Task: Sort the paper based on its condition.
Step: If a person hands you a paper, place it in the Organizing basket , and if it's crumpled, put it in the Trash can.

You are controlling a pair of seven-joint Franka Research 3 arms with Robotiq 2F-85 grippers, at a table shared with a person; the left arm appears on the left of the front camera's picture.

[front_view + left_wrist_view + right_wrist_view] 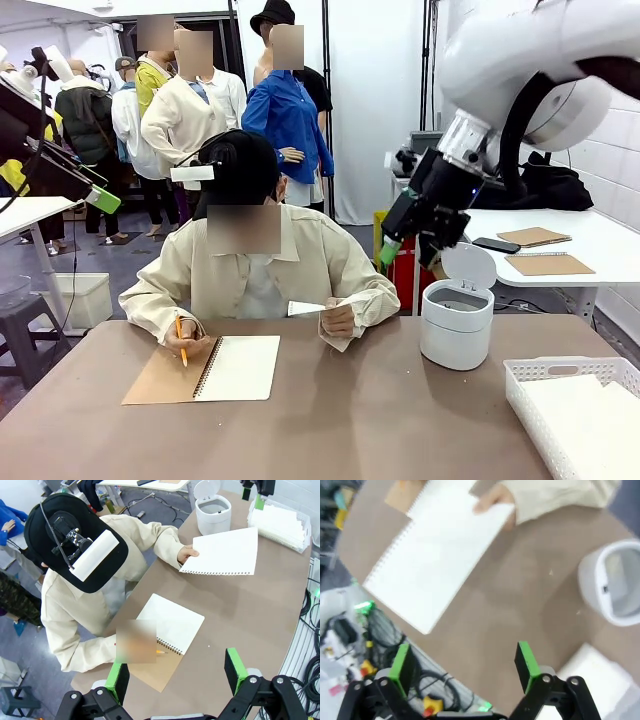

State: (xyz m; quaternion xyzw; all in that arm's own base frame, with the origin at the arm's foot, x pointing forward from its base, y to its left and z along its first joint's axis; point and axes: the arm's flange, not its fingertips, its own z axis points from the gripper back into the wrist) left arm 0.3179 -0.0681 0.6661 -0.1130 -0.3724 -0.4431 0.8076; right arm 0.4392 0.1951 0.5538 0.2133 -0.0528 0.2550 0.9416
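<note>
White sheet (225, 552): held in the air by one edge in the person's hand (187, 554), above the table between the notebook (172, 627) and the bin (212, 512). It looks flat and uncreased, with a perforated edge.

Tool state: the right gripper (412, 258) hangs near the bin's raised lid, jaws spread and empty. The left gripper (176, 675) hangs high, off to the side of the notebook, jaws spread and empty.

Probable step: take the sheet with the right gripper.
1. Approach the free edge, away from the hand.
2. Align the pads flat to the paper, then close gently; thin paper buckles easily.
3. Pull only once the hand lets go.
4. A flat sheet likely belongs in the basket (560, 368), not the bin.

Count: one loose sheet, one notebook, one bin, one basket, one pen (181, 338). The basket's stack cannot be counted.
</note>
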